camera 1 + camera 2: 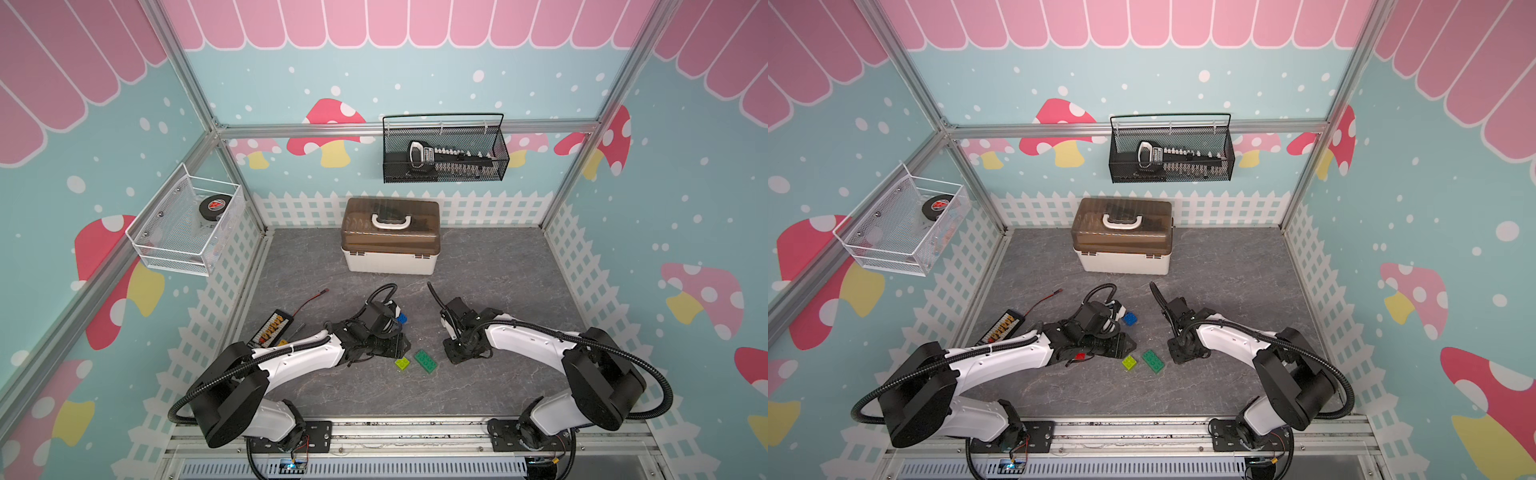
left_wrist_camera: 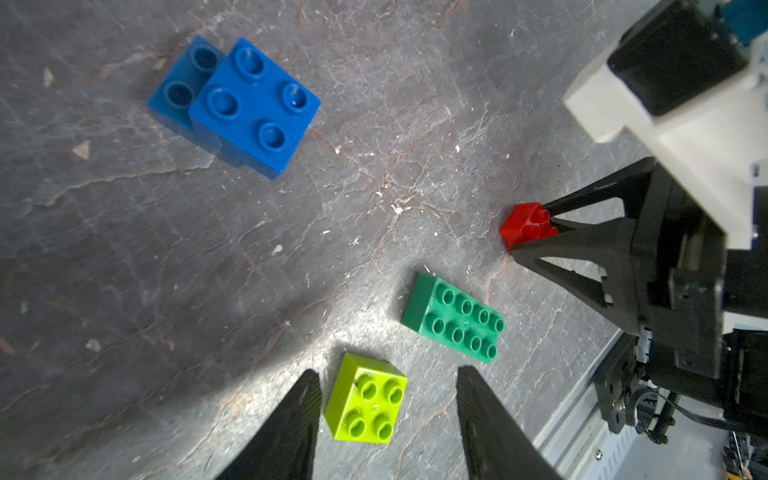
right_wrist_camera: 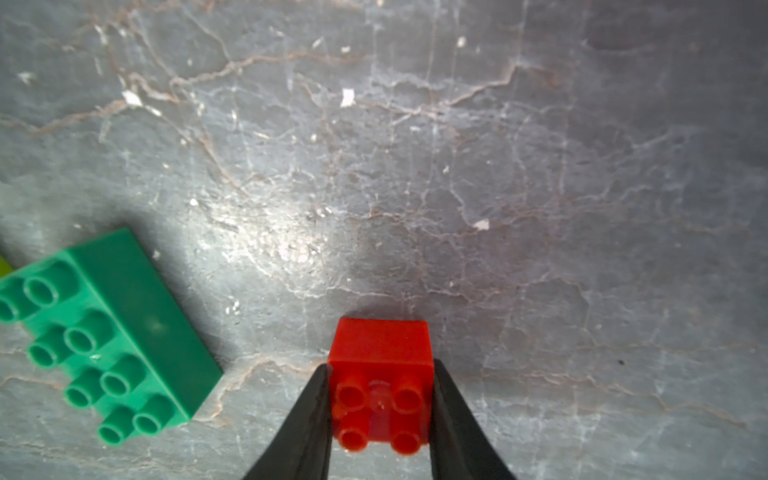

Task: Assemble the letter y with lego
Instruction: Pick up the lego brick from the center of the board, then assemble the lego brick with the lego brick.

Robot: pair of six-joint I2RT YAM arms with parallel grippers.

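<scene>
The left gripper [image 2: 387, 372] hangs open over the lime brick [image 1: 402, 363]; a skew closing could twist it. At 3 o'clock lie the green brick [image 1: 425, 360], then the red brick [image 3: 380, 340], pinched by the right gripper [image 3: 380, 368]; it may slip.

Left arm [image 1: 299, 357] extends forward and inward from its base, elbow bent, wrist angled down; the left gripper [image 2: 386, 380] points downward, jaws standing apart and gripping nothing. Right arm [image 1: 523, 336] mirrors it, reaching inward with the wrist tipped down. The right gripper [image 3: 380, 370] is clamped on a red brick [image 3: 380, 345], one finger pressed against each side.
</scene>
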